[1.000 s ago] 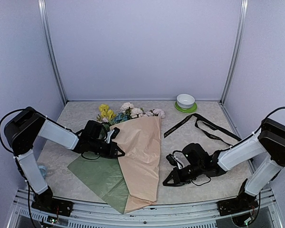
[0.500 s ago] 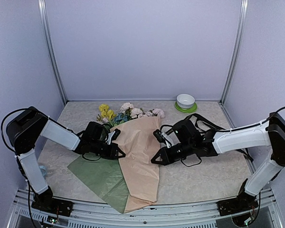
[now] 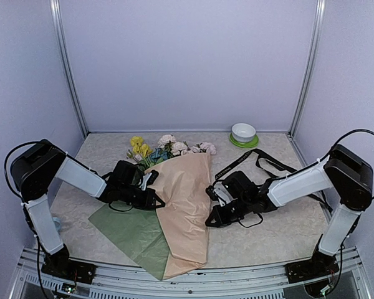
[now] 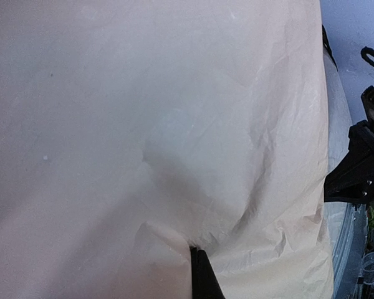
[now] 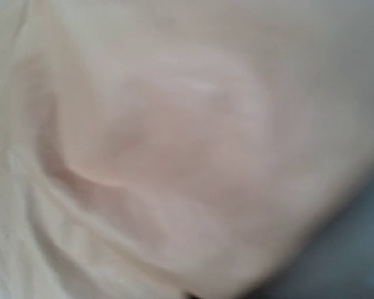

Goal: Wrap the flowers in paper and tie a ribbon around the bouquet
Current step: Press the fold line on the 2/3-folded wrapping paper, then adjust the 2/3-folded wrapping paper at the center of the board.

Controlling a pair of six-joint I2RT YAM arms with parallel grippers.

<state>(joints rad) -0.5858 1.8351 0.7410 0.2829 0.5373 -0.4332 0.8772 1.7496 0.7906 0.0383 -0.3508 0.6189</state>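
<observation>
Where paper [image 3: 187,199] covers flowers [image 3: 168,146], stems hidden | R-wrist view blurred

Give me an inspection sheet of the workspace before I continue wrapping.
Surface: marbled table.
Job's things: flowers under folded peach-tan sheet, heads poking out far end; sage green sheet beneath; black ribbon loose to the right.
Clutter: white bowl on green saucer, far right.
Hands: left hand shut at the peach-tan sheet's left edge; right hand shut at its right edge.
Cables: black cables loop at both arms' shoulders.
Surroundings: lilac walls, metal posts.
</observation>
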